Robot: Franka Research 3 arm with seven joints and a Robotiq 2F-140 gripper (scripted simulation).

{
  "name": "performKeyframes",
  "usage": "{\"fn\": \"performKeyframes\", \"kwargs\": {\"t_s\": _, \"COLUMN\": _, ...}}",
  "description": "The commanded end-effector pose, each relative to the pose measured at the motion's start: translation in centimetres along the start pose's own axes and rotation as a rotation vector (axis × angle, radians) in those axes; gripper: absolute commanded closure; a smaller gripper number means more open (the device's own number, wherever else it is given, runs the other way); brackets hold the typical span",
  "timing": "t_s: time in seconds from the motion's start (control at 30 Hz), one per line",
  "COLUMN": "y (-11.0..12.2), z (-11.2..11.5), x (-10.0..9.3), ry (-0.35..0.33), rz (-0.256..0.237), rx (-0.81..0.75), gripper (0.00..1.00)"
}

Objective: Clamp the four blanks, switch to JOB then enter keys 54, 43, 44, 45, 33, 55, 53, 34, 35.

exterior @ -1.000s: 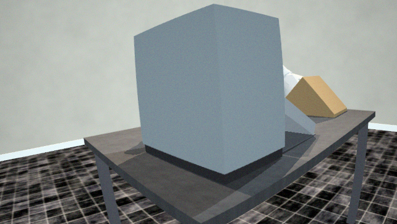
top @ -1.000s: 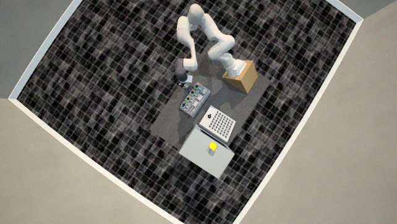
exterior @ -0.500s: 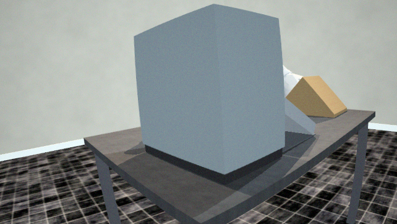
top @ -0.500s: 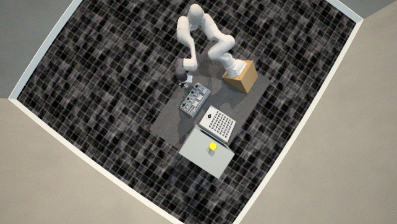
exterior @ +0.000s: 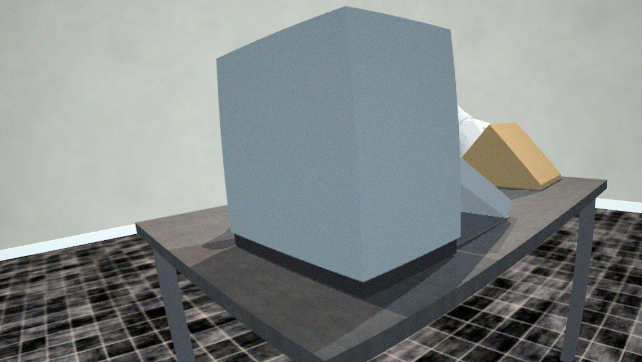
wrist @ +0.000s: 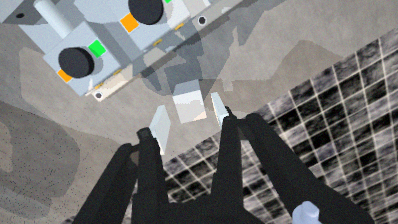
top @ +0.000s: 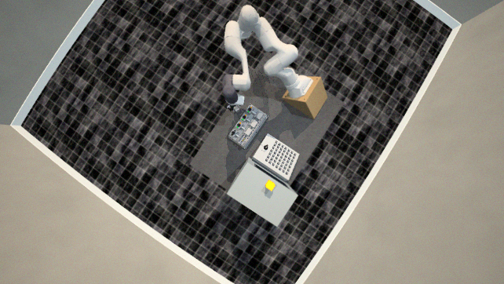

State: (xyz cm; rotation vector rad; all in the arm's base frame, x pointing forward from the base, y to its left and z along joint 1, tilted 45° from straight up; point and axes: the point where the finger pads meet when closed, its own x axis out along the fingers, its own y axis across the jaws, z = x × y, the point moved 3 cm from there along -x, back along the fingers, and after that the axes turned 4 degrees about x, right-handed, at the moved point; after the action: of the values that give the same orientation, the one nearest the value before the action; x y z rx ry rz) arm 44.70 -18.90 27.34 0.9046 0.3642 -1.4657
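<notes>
In the overhead view the vise fixture (top: 248, 125) lies on the table with its four stations, and several amber and green lenses are lit. My gripper (top: 234, 106) hovers just off the fixture's far end, near the table's edge. In the wrist view the gripper (wrist: 190, 117) is partly open. A small pale block (wrist: 189, 106) shows between the fingertips; I cannot tell whether it touches them. Two black valve knobs (wrist: 76, 61) (wrist: 146, 9) sit on their blocks, each with a green lens (wrist: 97, 48) and an amber lens (wrist: 129, 22) lit. A pale cylinder (wrist: 52, 17) lies beyond them.
The keypad panel (top: 275, 155) with its black selector (top: 266, 147) slopes up to the grey cabinet (top: 262, 194). The amber lamp (top: 270, 185) on top is lit. The tan arm pedestal (top: 307, 96) stands at the back. In the exterior view the cabinet (exterior: 345, 145) hides the fixture.
</notes>
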Motion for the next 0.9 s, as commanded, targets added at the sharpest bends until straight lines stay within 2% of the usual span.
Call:
{"fn": "performKeyframes", "kwargs": {"t_s": 0.0, "y": 0.1, "z": -0.1, "x": 0.1, "ry": 0.001, "rz": 0.005, "rx": 0.002, "gripper": 0.6}}
{"fn": "performKeyframes", "kwargs": {"t_s": 0.87, "y": 0.1, "z": -0.1, "x": 1.1, "ry": 0.001, "rz": 0.005, "rx": 0.002, "gripper": 0.6}}
